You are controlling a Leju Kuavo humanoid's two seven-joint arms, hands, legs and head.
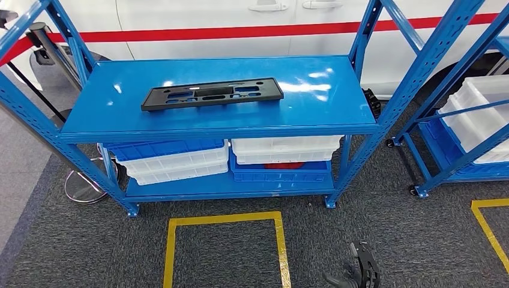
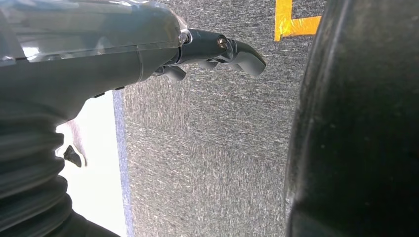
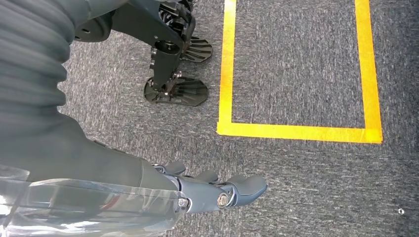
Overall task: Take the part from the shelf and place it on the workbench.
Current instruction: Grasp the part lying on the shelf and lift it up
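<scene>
Part: we are seeing a flat black part (image 1: 212,94) with several cut-outs; it is lying on the top board of the blue shelf (image 1: 336,117), nearer to the left side of that board, and no hand is touching it
Shelf: it is standing on grey carpet (image 1: 78,246), in front of a white vehicle body behind a red barrier belt
Lower board of the shelf: blue and white bins (image 1: 174,159) are stacking under the part, and more white and blue bins (image 1: 282,157) are sitting beside them
Floor mark: a yellow tape square (image 1: 225,219) is lying on the carpet just in front of the shelf
Second shelf: another blue rack with white crates (image 1: 480,114) is standing at the right of the shelf
Left hand (image 2: 217,52): it is hanging over the carpet, well apart from the shelf; the fingers are slightly curled and holding nothing
Right hand (image 3: 217,190): it is hanging low over the carpet near the yellow tape; we are seeing it also in the head view (image 1: 357,270); the fingers are loosely bent, a little apart, gripping nothing
</scene>
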